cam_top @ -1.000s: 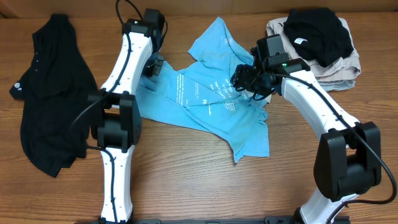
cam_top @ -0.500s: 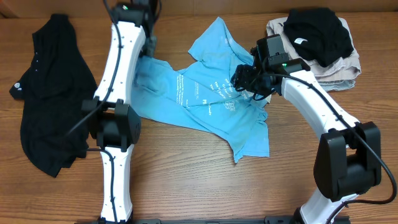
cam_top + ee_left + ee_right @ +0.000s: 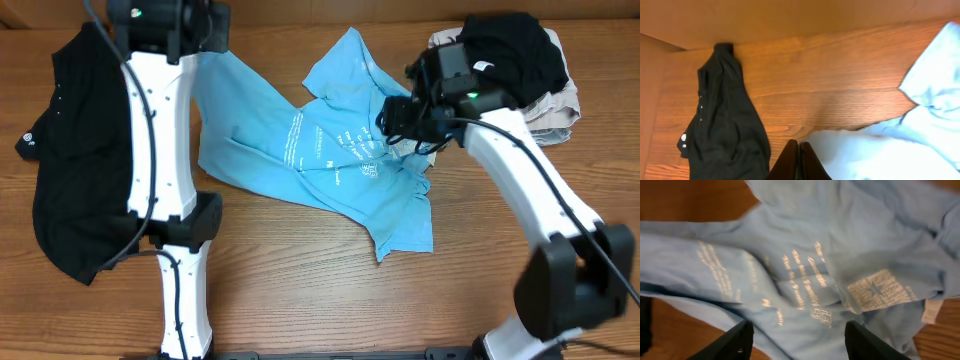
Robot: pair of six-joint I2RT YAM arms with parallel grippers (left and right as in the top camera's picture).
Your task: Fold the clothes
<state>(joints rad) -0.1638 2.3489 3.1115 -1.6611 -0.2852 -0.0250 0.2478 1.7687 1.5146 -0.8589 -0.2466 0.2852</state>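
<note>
The light blue T-shirt (image 3: 330, 160) with white lettering lies crumpled at the table's middle; it also fills the right wrist view (image 3: 805, 255). My left gripper (image 3: 799, 150) is shut on the T-shirt's left edge (image 3: 865, 155). In the overhead view the left gripper (image 3: 200, 42) holds that edge at the upper left, stretching it up from the table. My right gripper (image 3: 799, 330) is open and empty just above the lettering, and shows at the shirt's upper right in the overhead view (image 3: 393, 118). The long black shirt (image 3: 70, 150) lies at the far left (image 3: 725, 115).
A pile of a black garment (image 3: 510, 50) on beige cloth (image 3: 555, 105) sits at the back right, just behind my right arm. A brown wall (image 3: 790, 20) borders the table's far edge. The left arm's base (image 3: 180, 290) stands at the front left.
My left gripper has risen high, pulling the T-shirt's left edge with it and stretching the fabric. My right gripper has stayed over the lettering, shifting slightly.
</note>
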